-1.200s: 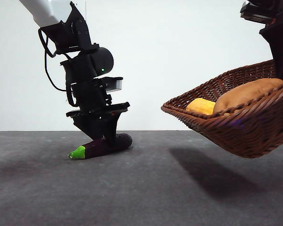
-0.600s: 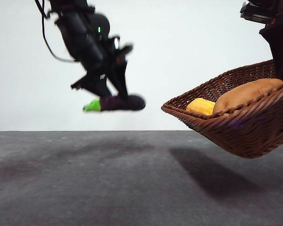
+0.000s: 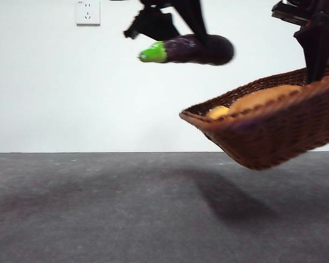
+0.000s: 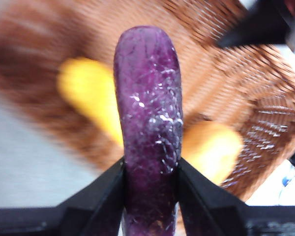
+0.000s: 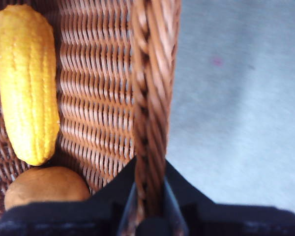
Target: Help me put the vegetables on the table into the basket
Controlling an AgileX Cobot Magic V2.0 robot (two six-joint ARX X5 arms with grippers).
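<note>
My left gripper is shut on the dark purple eggplant, carried high above the table just over the near-left rim of the basket. Its green stem end points left. In the left wrist view the eggplant sits between the black fingers with the basket blurred below. My right gripper is shut on the basket's braided rim, holding the basket tilted in the air. Inside lie the yellow corn cob and the tan potato; both show over the rim as corn and potato.
The dark grey table lies below, with the basket's shadow on it. A white wall stands behind, with a power socket at the upper left.
My left gripper has lifted the eggplant off the table and carried it up and to the right, over the basket's edge. The basket has tipped and shifted slightly left.
</note>
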